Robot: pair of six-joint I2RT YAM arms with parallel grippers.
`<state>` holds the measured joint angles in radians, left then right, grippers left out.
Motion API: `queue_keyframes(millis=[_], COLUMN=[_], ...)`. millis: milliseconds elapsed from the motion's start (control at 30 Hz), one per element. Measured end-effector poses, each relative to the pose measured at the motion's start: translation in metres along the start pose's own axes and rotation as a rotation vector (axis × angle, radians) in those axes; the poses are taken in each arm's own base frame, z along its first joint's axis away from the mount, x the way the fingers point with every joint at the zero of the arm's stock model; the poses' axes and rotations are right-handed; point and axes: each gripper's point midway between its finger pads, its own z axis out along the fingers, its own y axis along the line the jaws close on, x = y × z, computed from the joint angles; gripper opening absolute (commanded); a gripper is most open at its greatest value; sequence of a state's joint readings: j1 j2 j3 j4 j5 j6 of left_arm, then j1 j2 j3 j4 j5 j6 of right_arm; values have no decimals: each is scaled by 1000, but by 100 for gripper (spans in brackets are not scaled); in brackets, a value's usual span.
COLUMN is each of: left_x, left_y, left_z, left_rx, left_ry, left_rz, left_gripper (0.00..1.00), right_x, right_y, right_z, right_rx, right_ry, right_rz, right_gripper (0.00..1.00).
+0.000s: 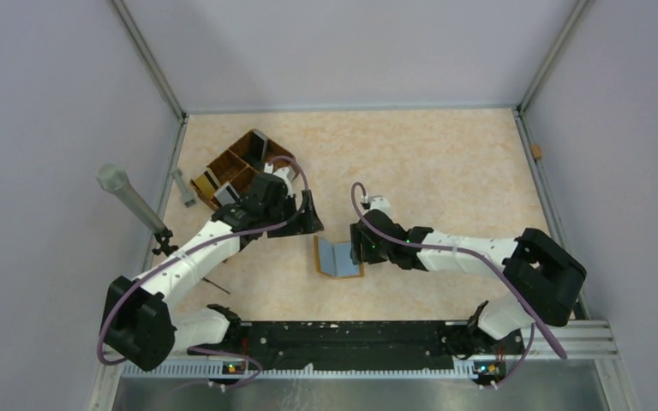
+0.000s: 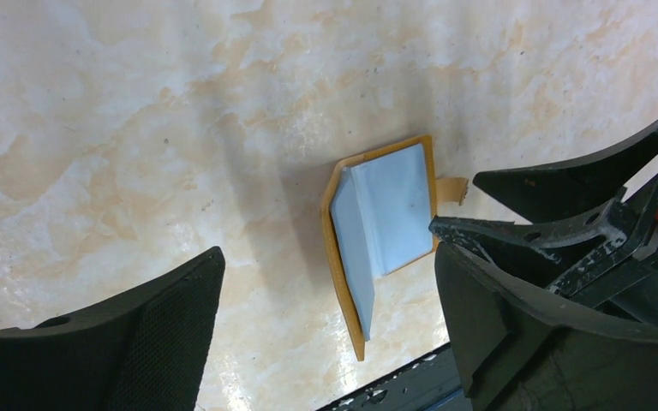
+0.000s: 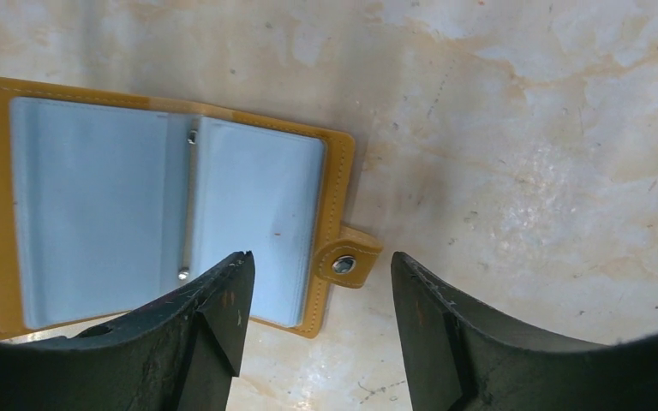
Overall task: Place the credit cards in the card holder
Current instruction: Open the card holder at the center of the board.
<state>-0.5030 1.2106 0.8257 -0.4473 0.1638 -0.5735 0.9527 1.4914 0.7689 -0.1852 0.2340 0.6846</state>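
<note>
The card holder point(image 1: 339, 258) lies open on the table, mustard-orange outside with pale blue-grey sleeves inside. In the left wrist view the card holder point(image 2: 380, 224) has one leaf tilted up. My left gripper point(image 1: 308, 219) hovers just to its upper left, open and empty point(image 2: 326, 342). My right gripper point(image 1: 362, 245) is at the holder's right edge, also open. Its fingers point(image 3: 317, 295) straddle the snap tab point(image 3: 345, 262) of the card holder point(image 3: 94, 201) without touching it. Credit cards point(image 1: 260, 147) stand on edge in the basket's compartments.
A brown compartment basket point(image 1: 228, 162) sits at the back left, close behind the left arm. A grey flat piece point(image 1: 183, 187) lies beside it near the left wall. A grey rod-like object point(image 1: 128, 198) leans at the left edge. A small orange block point(image 1: 536, 152) rests by the right wall.
</note>
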Motion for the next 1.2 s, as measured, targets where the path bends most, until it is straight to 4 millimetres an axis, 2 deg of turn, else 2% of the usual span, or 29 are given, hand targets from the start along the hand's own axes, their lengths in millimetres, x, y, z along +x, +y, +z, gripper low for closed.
queue_keyframes(millis=[167,300,567,667,800,1033,1200], left_x=[-23,-39,-58,-64,-68,-69,-69], left_y=[-6,4,36,36,39,42,42], left_z=[-11,-18,-26,-30,-32,-34,-34], left_rx=[10,-9,-68,-64,-64,-69,-66], left_ry=[-53,-94,-132,-144,-153,-154,-154], left_rz=[5,-17,-85,-83,-80,-86,-89], left_gripper=[99,99,99,99,99,99,99], right_x=[-10,-17,-27,-23,-11,10,8], right_y=[13,23,53,61,68,71,77], right_z=[-8,-12,-17,-11,5,25,33], right_rx=[-64,-110,-246,-271,-276,-252,-228], right_ry=[-30,-49,-79,-66,-24,35,32], right_rz=[4,11,19,12,-4,-31,-44], right_gripper=[64,59,39,31,27,29,33])
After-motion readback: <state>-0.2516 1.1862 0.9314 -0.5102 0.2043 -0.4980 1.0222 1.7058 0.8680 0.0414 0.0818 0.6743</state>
